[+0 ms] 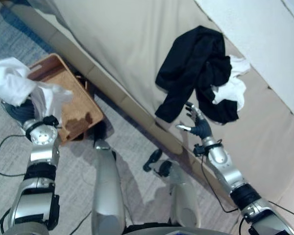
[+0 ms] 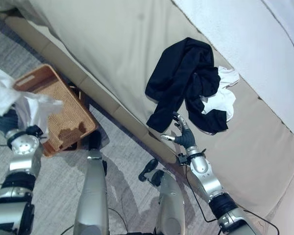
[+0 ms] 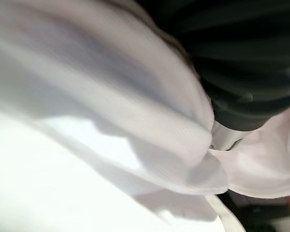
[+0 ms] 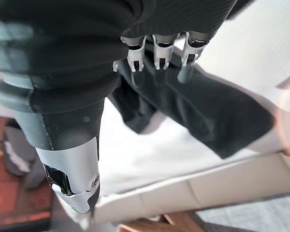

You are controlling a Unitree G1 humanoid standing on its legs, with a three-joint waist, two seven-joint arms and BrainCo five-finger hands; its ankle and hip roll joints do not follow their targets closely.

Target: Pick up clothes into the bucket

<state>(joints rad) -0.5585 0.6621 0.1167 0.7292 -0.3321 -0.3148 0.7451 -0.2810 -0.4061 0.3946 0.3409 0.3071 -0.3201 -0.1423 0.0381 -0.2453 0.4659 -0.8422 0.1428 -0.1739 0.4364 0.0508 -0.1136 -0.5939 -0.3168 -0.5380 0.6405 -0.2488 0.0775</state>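
Note:
My left hand (image 1: 20, 111) is raised over the brown wicker basket (image 1: 46, 62) on the floor at the left. It is shut on a white cloth (image 1: 10, 81), which bunches over it and hangs toward the basket. In the left wrist view the white cloth (image 3: 101, 125) wraps round the hand (image 3: 246, 63). A black garment (image 1: 196, 63) lies spread on the beige sofa (image 1: 127, 39), partly over a white garment (image 1: 235, 90). My right hand (image 1: 198, 125) hovers open by the black garment's lower end, fingers (image 4: 157, 50) beside the black garment (image 4: 208, 111).
The basket stands on grey carpet (image 1: 137, 147) against the sofa's front edge (image 1: 112, 90). A white wall (image 1: 264, 29) runs behind the sofa at the upper right.

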